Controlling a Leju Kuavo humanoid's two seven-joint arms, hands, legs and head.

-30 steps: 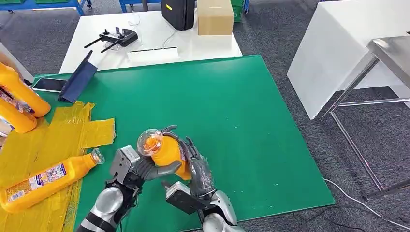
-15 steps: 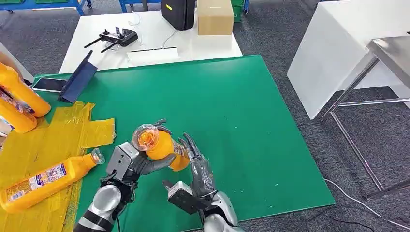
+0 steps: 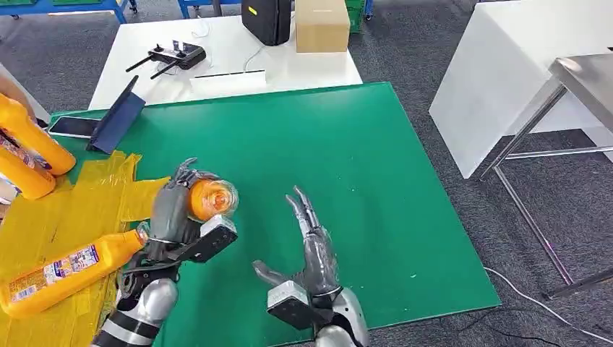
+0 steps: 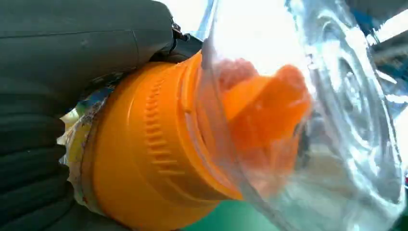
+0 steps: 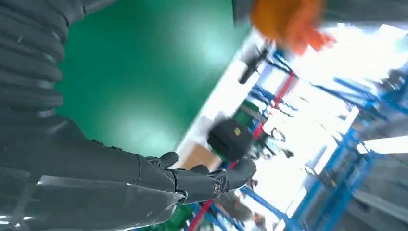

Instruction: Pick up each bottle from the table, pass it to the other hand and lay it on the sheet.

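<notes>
My left hand (image 3: 173, 210) grips an orange bottle (image 3: 210, 198) with a clear cap, held above the green table near the edge of the yellow sheet (image 3: 65, 217). Up close in the left wrist view, the bottle's orange neck (image 4: 159, 159) and clear cap (image 4: 337, 120) sit against my dark fingers (image 4: 43, 96). My right hand (image 3: 312, 242) is open, fingers straight and spread, apart from the bottle to its right; the right wrist view shows those fingers (image 5: 192, 180) empty. Another orange bottle (image 3: 69, 267) lies on the sheet, and two more (image 3: 29, 148) lie at its far left.
The green table (image 3: 347, 166) stretches right to its edge. A dark blue folder (image 3: 116, 116) and a phone (image 3: 72, 126) lie at its back left. Behind stands a white table (image 3: 231, 58) with a remote controller (image 3: 173, 56), a black box and a cardboard box (image 3: 322, 25).
The right hand moved up and away from the bottle. The left hand carried the bottle left toward the yellow sheet, and turned so its back faces up.
</notes>
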